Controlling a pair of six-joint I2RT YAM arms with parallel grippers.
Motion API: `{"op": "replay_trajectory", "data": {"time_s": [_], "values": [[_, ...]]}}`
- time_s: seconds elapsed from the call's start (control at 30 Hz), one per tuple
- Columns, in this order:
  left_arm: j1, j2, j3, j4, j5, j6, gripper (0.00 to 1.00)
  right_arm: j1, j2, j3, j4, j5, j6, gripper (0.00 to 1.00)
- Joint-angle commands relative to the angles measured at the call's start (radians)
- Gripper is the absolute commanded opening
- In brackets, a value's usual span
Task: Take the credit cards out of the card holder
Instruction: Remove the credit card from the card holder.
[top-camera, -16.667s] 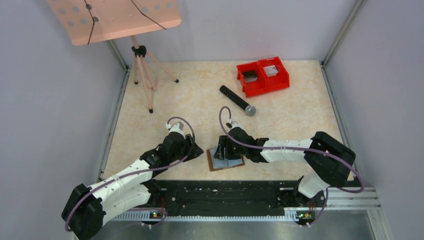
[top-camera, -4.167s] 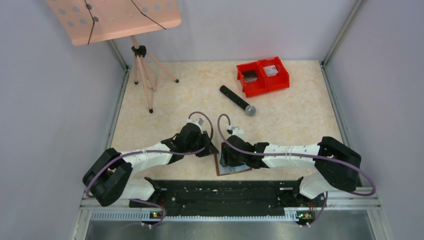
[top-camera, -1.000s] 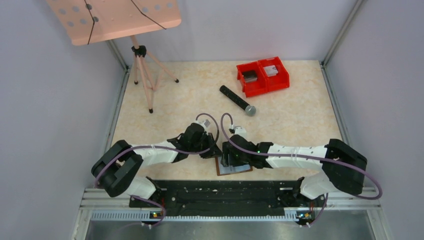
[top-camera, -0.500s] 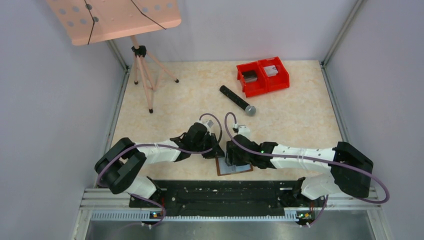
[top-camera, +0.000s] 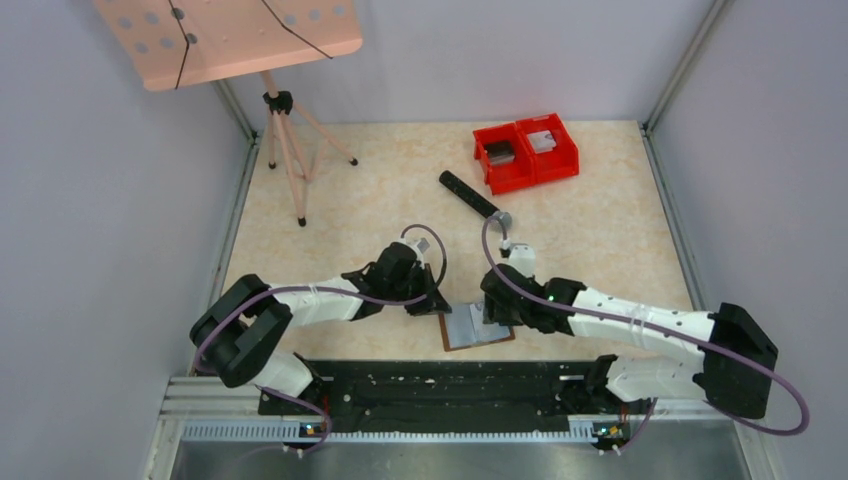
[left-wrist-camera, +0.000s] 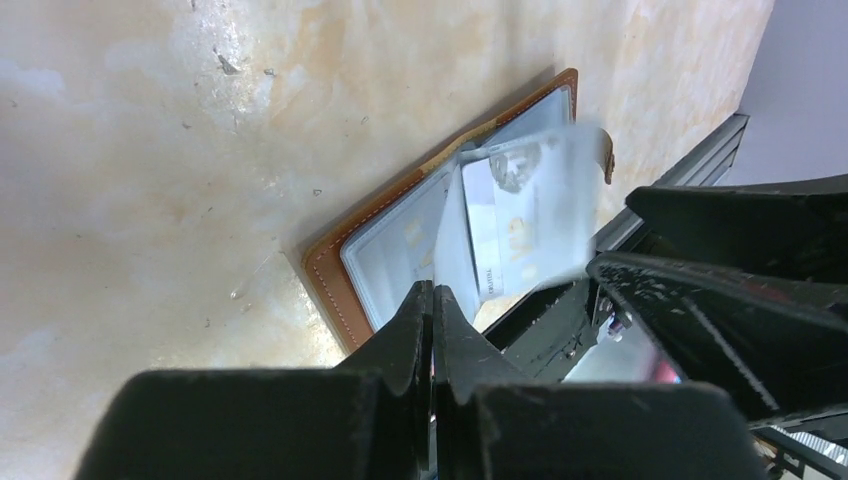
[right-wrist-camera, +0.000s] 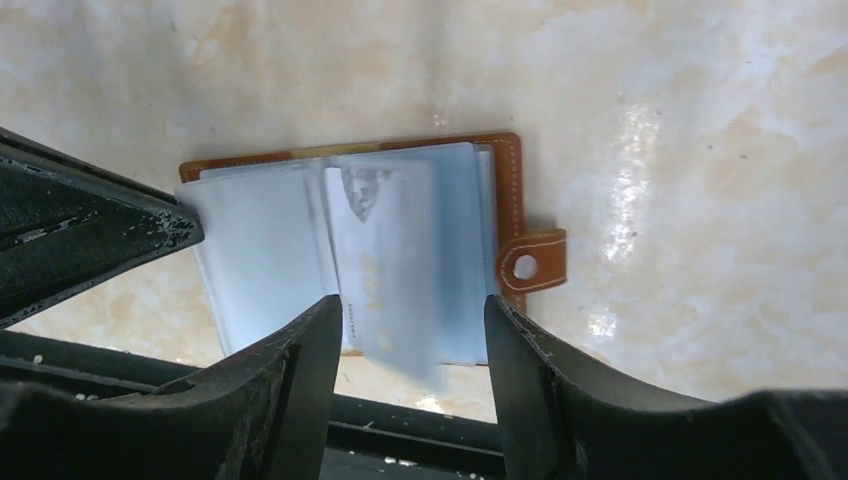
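The card holder (top-camera: 477, 328) lies open near the table's front edge, brown leather with grey-blue pockets (left-wrist-camera: 400, 255) and a little tab (right-wrist-camera: 527, 263). A pale sleeve page, blurred, stands lifted in the holder, mid-turn; it also shows in the left wrist view (left-wrist-camera: 530, 215). My right gripper (right-wrist-camera: 412, 300) is open, a finger on each side of this page, not touching it. My left gripper (left-wrist-camera: 433, 292) is shut, its tips at the pocket's left edge (right-wrist-camera: 195, 215). Whether it pinches a sleeve is hidden.
Red twin bins (top-camera: 526, 152) stand at the back right. A black microphone (top-camera: 470, 197) lies just behind my right arm. A music stand on a tripod (top-camera: 290, 150) stands back left. The black rail (top-camera: 440, 385) runs right along the holder's near side.
My left gripper has closed from slightly open. The right arm has swung right and the holder has shifted a little to the right with it. The sleeve page now looks blurred.
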Motion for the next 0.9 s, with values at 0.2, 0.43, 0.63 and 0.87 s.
{"op": "replay_trajectory", "data": {"time_s": [0.2, 0.43, 0.63, 0.87], "values": [[0.001, 0.017, 0.085, -0.116, -0.052, 0.084, 0.0, -0.092, -0.084, -0.078, 0.072, -0.064, -0.042, 0.54], [0.056, 0.008, 0.142, -0.237, -0.1, 0.145, 0.0, -0.113, -0.071, -0.097, 0.184, -0.163, -0.077, 0.51], [0.067, -0.014, 0.177, -0.288, -0.117, 0.122, 0.27, -0.129, -0.076, -0.078, 0.209, -0.215, -0.098, 0.42], [0.028, -0.059, 0.159, -0.211, -0.086, 0.077, 0.32, -0.185, -0.063, -0.162, 0.33, -0.328, -0.08, 0.35]]}}
